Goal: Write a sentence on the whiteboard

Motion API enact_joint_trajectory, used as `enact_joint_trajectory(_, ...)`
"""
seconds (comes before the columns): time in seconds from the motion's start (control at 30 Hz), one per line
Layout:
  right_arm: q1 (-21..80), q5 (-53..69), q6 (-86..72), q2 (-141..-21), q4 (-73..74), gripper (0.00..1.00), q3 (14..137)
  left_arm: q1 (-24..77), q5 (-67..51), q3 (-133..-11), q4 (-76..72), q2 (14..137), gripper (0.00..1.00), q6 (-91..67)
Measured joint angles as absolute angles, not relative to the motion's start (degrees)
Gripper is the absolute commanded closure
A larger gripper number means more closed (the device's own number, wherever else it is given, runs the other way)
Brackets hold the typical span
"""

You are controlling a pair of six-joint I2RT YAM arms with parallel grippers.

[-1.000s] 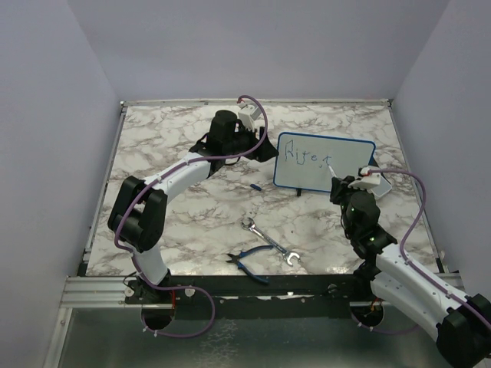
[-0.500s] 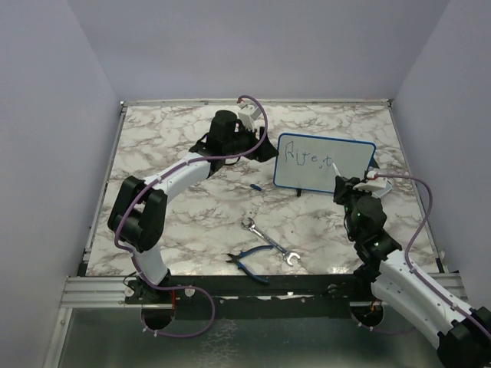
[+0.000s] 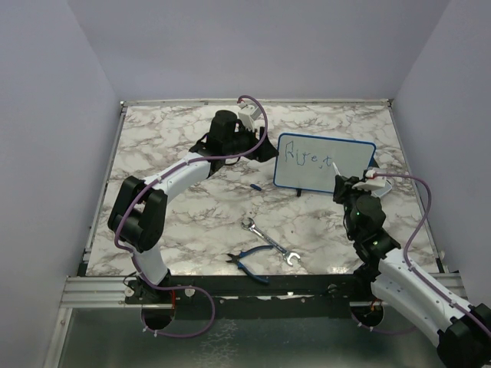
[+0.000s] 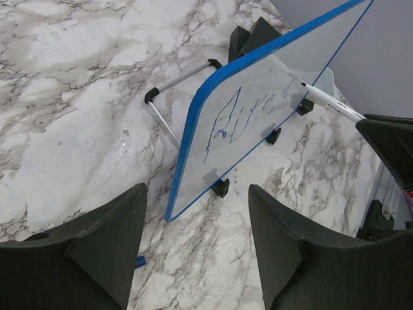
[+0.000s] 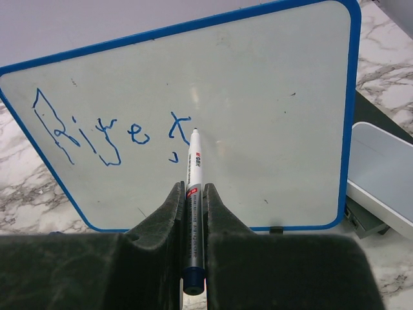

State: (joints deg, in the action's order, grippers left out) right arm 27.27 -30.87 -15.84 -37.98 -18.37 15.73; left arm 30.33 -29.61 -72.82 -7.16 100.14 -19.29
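The whiteboard stands tilted on its stand at the back right, its blue frame around a white face. The sentence reads roughly "Rite, t" in blue, in one line; it also shows in the top view and the left wrist view. My right gripper is shut on a white marker whose tip meets the board just right of the last stroke. In the top view the right gripper is in front of the board's lower right. My left gripper is open and empty, left of the board.
A wrench, blue-handled pliers and a small blue cap lie on the marble table in front of the board. A white flat block lies right of the board. The board's wire stand juts out behind it.
My right gripper has shifted slightly up and to the right. The left arm has not moved.
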Motion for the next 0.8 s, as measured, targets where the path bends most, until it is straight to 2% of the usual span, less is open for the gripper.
enact_joint_trajectory(0.8,27.27,-31.14,-13.89,-42.19,-23.14,0.99,15.73,30.33,-29.74,-72.82,-7.16,100.14,0.35,-19.29)
